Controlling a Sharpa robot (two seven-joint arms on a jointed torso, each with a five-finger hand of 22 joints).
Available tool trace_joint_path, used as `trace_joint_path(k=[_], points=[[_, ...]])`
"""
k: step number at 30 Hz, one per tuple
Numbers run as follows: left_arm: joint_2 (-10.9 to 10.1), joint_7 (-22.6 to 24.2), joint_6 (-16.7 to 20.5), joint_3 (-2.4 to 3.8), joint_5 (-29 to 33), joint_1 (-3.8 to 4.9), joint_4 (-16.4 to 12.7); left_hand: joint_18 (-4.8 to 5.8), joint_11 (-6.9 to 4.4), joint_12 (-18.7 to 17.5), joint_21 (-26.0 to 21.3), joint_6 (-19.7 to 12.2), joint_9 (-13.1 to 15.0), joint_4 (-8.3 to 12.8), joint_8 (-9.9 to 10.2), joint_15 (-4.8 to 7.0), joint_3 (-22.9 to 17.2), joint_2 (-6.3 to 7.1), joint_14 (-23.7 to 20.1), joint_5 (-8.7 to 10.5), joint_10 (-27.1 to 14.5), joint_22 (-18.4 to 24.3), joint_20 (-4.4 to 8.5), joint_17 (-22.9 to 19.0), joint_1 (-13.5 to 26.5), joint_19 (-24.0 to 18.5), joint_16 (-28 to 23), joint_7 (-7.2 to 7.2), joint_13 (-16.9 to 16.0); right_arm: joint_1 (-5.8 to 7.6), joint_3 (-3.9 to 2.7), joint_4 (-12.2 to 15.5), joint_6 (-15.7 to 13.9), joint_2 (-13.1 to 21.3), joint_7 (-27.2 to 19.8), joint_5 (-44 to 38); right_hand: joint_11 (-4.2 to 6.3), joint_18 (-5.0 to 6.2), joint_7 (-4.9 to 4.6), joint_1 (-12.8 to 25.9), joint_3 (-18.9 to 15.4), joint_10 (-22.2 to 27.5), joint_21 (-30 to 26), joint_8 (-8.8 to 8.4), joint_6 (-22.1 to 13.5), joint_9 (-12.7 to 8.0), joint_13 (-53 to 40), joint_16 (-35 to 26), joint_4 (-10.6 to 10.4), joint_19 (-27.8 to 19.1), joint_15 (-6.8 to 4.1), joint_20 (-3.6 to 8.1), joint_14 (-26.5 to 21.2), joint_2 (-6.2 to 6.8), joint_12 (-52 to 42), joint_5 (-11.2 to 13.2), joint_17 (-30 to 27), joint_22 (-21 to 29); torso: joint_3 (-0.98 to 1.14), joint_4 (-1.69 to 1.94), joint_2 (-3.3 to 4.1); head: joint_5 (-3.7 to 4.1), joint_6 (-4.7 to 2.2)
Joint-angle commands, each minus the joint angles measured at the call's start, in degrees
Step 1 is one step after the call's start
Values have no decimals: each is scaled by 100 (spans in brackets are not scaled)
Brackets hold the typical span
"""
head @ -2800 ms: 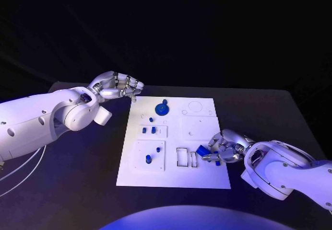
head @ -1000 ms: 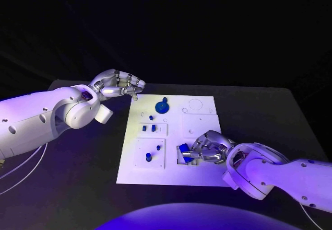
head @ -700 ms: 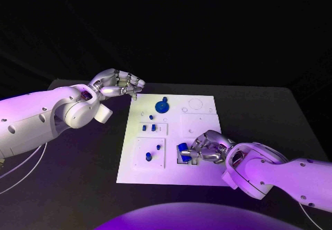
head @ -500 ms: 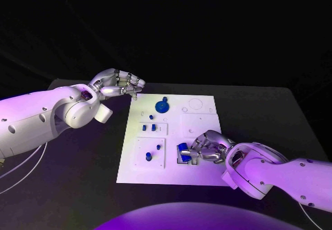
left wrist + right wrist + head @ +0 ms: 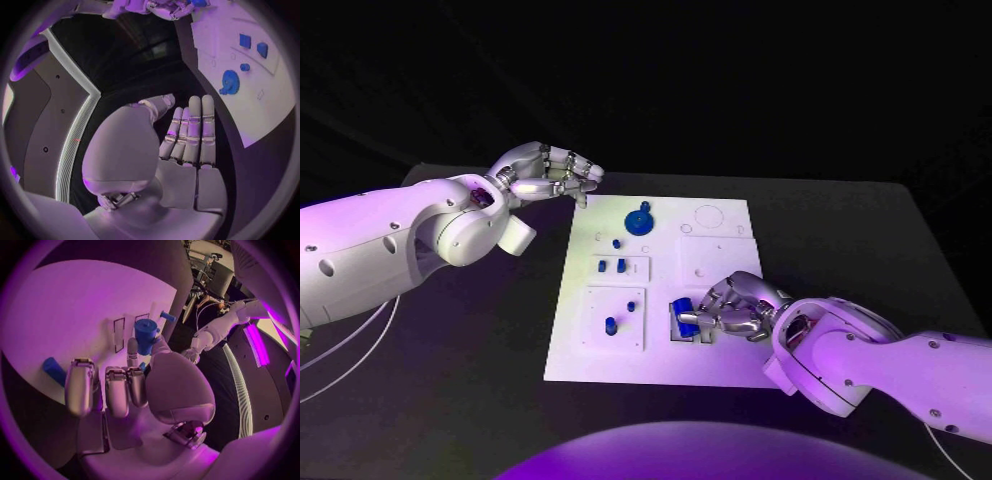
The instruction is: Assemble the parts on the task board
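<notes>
Two hands at the task board, one holding a blue part.

The left hand [image 5: 545,176] hovers at the far left corner of the task board [image 5: 718,360] on the black tabletop [image 5: 862,240], its fingers [image 5: 190,130] together and extended, holding nothing. A blue gear [image 5: 638,223] lies on the board's far end. The right hand [image 5: 733,310] pinches a blue cylindrical part [image 5: 145,335] over the rectangular slots [image 5: 119,334] near the board's near edge.

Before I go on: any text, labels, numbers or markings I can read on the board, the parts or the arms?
None can be read.
Task board: outlined slots and holes, no lettering.
Blue parts, such as the gear: plain.
Right robot hand, holding a blue part, and left robot hand: no markings visible.
</notes>
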State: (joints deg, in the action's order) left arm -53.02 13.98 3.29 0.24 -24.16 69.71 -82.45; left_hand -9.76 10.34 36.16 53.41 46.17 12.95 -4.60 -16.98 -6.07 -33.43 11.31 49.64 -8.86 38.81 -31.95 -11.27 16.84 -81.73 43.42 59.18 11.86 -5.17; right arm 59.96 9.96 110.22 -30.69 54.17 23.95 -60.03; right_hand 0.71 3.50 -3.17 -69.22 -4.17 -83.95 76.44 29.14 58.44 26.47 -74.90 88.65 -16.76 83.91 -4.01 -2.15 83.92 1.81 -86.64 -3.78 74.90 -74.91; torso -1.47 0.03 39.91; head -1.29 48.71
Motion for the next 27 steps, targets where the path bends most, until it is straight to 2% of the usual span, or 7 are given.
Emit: trace_joint_path(k=[1, 20, 27], points=[[1, 46, -50, 3, 22, 3, -12, -79, -11, 20, -28, -25, -5, -4, 0, 3, -4, 28, -30, -30, -34, 6, -13, 8, 11, 12, 29, 150, 5, -7, 1, 15, 73, 6, 9, -39, 30, -102, 4, 5, -26, -414, 40, -7, -23, 3, -1201, 30, 23, 261, -46, 35, 542, -43, -15, -15, 1179, -1181, 0, 2, 1, -3, 11], [-10, 41, -45, 3, 22, 3, -16, -79, -11, 20, -28, -25, -5, -4, 0, 3, -4, 28, -30, -30, -34, 6, -13, 8, 11, 12, 29, 150, 5, -7, 2, 44, 213, 42, 30, -42, 32, -100, 4, -85, -31, -412, 28, -3, -34, 7, -1197, 28, 23, 257, -51, 39, 541, -74, -8, -12, 1174, -1178, 2, -1, 1, -7, 20], [-11, 56, -28, 3, 23, 4, -14, -79, -11, 20, -28, -25, -5, -4, 0, 3, -4, 28, -30, -30, -34, 6, -13, 8, 11, 12, 29, 150, 5, 2, 1, 94, 216, 168, -123, -115, 31, -96, 1, -99, -50, -405, 6, -5, -44, 7, -1188, 20, 28, 251, -49, 39, 536, -53, 4, -10, 1147, -1172, 5, 1, 0, -5, 7]])
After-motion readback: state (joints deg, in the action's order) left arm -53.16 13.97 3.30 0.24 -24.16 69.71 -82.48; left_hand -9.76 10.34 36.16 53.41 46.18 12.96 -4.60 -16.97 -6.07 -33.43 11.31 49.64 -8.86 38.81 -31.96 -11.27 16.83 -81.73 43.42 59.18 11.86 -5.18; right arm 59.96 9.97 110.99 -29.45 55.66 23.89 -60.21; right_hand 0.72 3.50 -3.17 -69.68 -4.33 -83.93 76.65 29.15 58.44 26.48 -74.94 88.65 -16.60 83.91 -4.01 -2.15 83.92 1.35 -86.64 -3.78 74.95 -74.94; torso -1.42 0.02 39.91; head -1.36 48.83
